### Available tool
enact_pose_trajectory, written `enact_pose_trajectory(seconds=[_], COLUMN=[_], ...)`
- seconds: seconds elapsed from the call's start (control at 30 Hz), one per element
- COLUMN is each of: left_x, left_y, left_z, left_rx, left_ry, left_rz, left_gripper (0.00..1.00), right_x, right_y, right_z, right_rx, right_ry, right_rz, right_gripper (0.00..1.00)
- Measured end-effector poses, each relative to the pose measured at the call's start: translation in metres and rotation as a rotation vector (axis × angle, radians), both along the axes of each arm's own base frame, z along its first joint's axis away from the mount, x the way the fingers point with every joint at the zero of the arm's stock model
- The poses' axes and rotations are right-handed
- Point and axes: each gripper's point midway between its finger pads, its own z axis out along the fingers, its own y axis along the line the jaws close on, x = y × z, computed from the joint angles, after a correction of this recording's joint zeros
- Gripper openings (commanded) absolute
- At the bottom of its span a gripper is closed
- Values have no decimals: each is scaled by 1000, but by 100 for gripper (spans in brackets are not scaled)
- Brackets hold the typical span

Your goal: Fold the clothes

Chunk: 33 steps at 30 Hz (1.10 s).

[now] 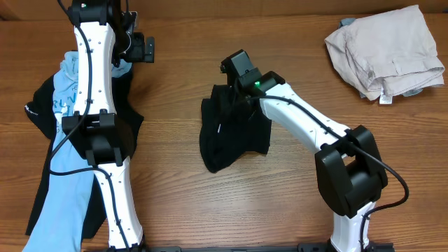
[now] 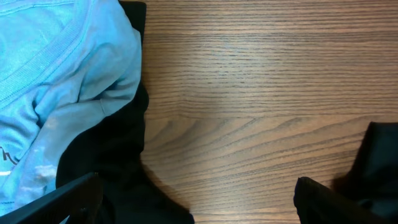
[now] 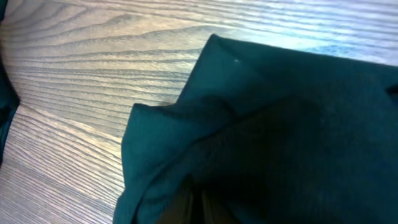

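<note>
A small black garment (image 1: 231, 136) lies bunched in the middle of the table. My right gripper (image 1: 236, 91) is at its far edge, shut on a raised fold of that dark cloth (image 3: 261, 124); the fingertips (image 3: 199, 205) are mostly covered by it. To the left is a pile of clothes: a black shirt (image 1: 42, 105) with a small white label and a light blue printed tee (image 1: 66, 182) on top. My left gripper (image 1: 143, 47) hovers open beside the pile's far end over bare wood. In the left wrist view its fingers (image 2: 68, 199) stand wide apart, with the blue tee (image 2: 56, 68) at the left.
A folded beige garment (image 1: 385, 52) lies at the far right corner. The wooden table (image 1: 182, 210) shows bare wood between the pile and the middle garment. My left arm (image 1: 94, 84) stretches over the pile.
</note>
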Motion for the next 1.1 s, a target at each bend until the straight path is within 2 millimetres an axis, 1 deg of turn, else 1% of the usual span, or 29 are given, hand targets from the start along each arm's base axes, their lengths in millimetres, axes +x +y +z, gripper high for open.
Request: enact_pose_trajectory(seconds=[0.13, 0.23, 0.33, 0.4, 0.47, 0.57, 0.6, 0.63, 0.67, 0.7, 0.73, 0.77, 0.8, 0.87, 0.93, 1.0, 1.07, 1.1], left_x=[0, 0, 0, 0, 0, 0, 0, 0, 0, 0, 0, 0, 0, 0, 0, 0, 0, 0], left_y=[0, 0, 0, 0, 0, 0, 0, 0, 0, 0, 0, 0, 0, 0, 0, 0, 0, 0], left_z=[0, 0, 0, 0, 0, 0, 0, 0, 0, 0, 0, 0, 0, 0, 0, 0, 0, 0], left_rx=[0, 0, 0, 0, 0, 0, 0, 0, 0, 0, 0, 0, 0, 0, 0, 0, 0, 0], left_ry=[0, 0, 0, 0, 0, 0, 0, 0, 0, 0, 0, 0, 0, 0, 0, 0, 0, 0], left_rz=[0, 0, 0, 0, 0, 0, 0, 0, 0, 0, 0, 0, 0, 0, 0, 0, 0, 1], left_gripper=[100, 100, 100, 100, 100, 100, 100, 100, 100, 99, 100, 100, 100, 100, 100, 100, 100, 100], right_x=[10, 21, 34, 41, 44, 47, 47, 46, 44, 40, 36, 31, 25, 13, 2, -7, -17, -21], right_y=[3, 10, 23, 30, 37, 45, 50, 55, 60, 65, 70, 74, 78, 81, 78, 69, 48, 35], right_z=[17, 41, 69, 83, 91, 92, 90, 86, 81, 75, 69, 62, 56, 48, 43, 41, 42, 45], right_rx=[12, 44, 112, 152, 184, 211, 221, 230, 234, 235, 231, 224, 214, 191, 165, 135, 88, 64], right_ry=[-34, -84, -160, -204, -232, -245, -245, -235, -224, -211, -198, -178, -158, -119, -80, -38, 22, 50], right_rz=[2, 8, 23, 30, 38, 47, 55, 63, 70, 85, 99, 112, 124, 141, 146, 131, 86, 55], right_gripper=[4, 4, 4, 4, 4, 4, 15, 29, 47, 68, 80, 89, 94, 100, 100, 100, 100, 98])
